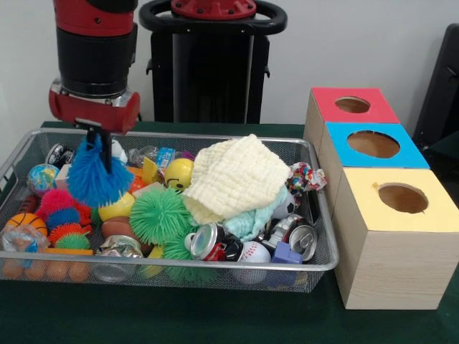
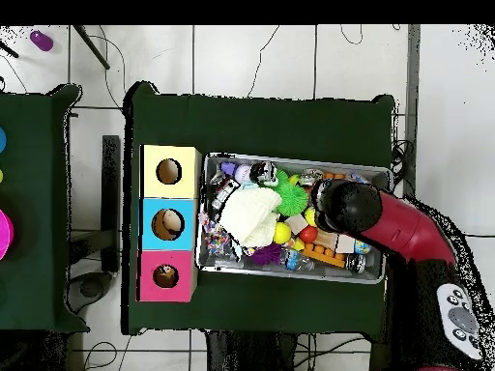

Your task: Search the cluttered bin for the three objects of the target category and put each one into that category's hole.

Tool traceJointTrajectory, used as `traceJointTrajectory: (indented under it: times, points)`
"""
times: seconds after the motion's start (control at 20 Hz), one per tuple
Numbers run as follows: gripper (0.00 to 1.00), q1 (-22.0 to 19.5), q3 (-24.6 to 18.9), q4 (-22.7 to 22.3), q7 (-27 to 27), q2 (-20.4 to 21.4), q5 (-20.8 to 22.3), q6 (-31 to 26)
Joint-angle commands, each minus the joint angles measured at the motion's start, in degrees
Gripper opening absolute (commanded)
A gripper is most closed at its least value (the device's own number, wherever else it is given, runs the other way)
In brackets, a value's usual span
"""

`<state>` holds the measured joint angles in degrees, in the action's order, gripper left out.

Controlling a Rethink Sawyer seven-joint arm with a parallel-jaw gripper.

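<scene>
Cluttered wire bin [image 1: 324,259], three boxes [image 1: 391,236]

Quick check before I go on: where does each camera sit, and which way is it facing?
Front view: across the table, facing the robot, on the wire bin; shows the red and black arm, gripper holding a blue spiky ball.
Overhead view: above, looking straight down; shows the arm over the bin.
Shared: bin, white cloth, three hole boxes.
</scene>
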<state>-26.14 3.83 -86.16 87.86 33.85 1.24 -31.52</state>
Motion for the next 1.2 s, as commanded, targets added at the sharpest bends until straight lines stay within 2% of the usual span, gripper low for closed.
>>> traceJointTrajectory:
  times: [0.05,0.4,0.65,1.0,1.2]
  points:
    - [0.0,-1.33,-7.03,5.89,-3.26,-4.01,3.67,-3.02]
    - [0.0,4.08,-3.38,2.65,3.54,-0.17,3.53,-4.38]
    - [0.0,5.36,-2.87,0.98,4.51,0.69,4.01,-3.17]
    - [0.0,7.35,-2.0,1.71,6.49,-0.61,4.15,-1.99]
    - [0.0,6.88,-2.83,1.64,6.65,-2.26,3.74,0.03]
